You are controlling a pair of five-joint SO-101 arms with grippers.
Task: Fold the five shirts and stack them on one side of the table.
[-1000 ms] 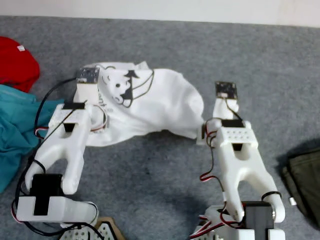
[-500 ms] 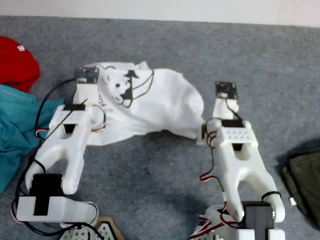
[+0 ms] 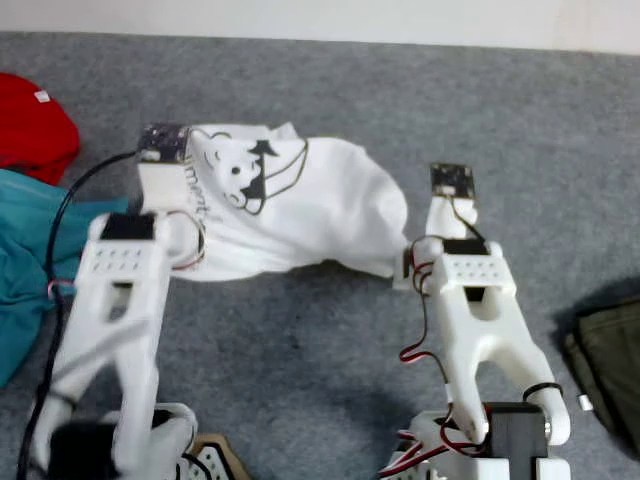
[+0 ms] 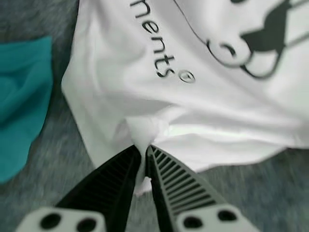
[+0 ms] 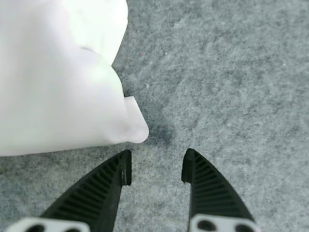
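A white shirt [image 3: 300, 210] with a black bear print lies crumpled across the grey carpet's middle. My left gripper [image 4: 143, 151] is shut on a pinched fold of the white shirt [image 4: 193, 96] at its left edge; in the high view the left gripper [image 3: 165, 175] sits over that edge. My right gripper [image 5: 155, 166] is open over bare carpet, just off the white shirt's [image 5: 58, 92] right corner, touching nothing. In the high view the right arm [image 3: 470, 290] stands beside that corner.
A teal shirt [image 3: 25, 260] and a red shirt [image 3: 30, 125] lie at the left edge. A dark olive shirt [image 3: 610, 360] sits at the right edge. Grey carpet [image 3: 300, 350] between the arms is free, as is the far right side.
The left arm has risen toward the camera and shifted slightly left, lifting the shirt's left edge. The right arm has not moved.
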